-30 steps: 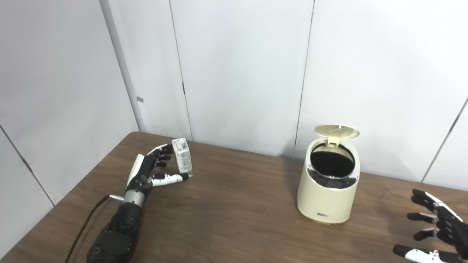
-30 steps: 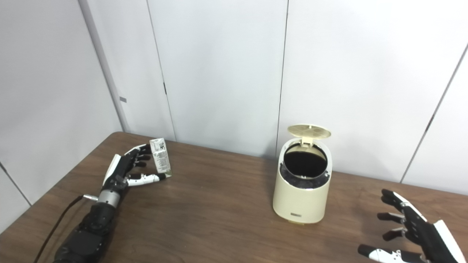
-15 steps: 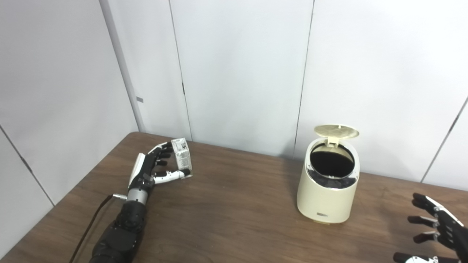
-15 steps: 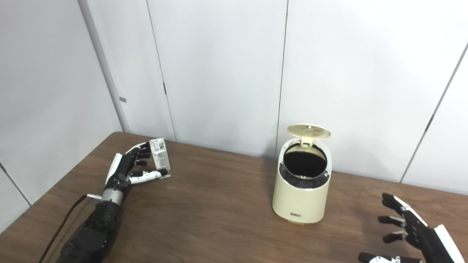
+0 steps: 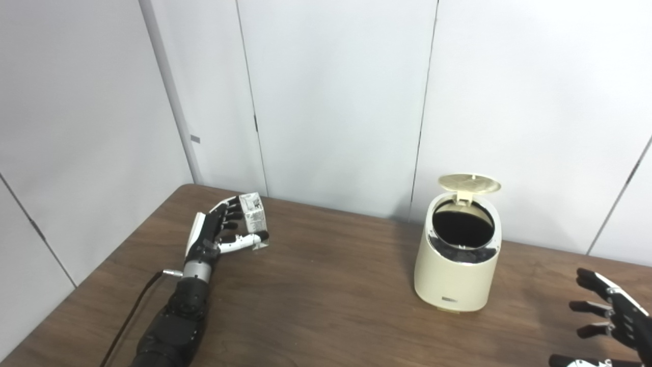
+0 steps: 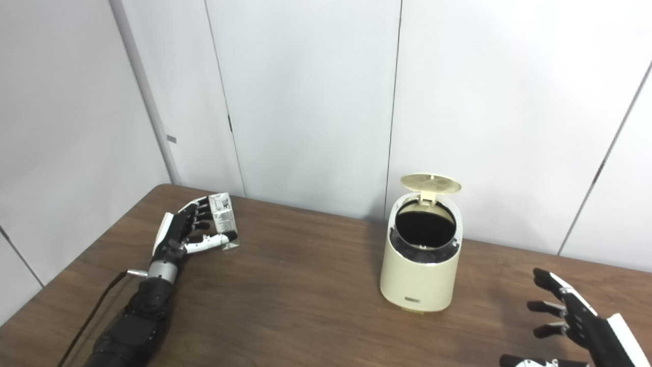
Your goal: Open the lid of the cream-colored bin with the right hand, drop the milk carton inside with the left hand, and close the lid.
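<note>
The left hand [image 5: 216,235] is closing around the upright milk carton [image 5: 254,219] at the worktop's [image 5: 326,285] far left, not clearly gripping it. The right hand [image 6: 586,326], fingers spread, holds nothing, near right of the open-lidded bin [image 5: 457,255].

Small printed milk carton [image 5: 254,220] stands on the brown wooden table [image 5: 326,285] at centre-left, left hand [image 5: 216,234] just beside it. Cream-coloured plastic bin [image 5: 457,255] stands centre-right, lid [image 5: 469,184] raised behind its opening. Right hand [image 6: 580,326] occupies the lower right corner.
</note>
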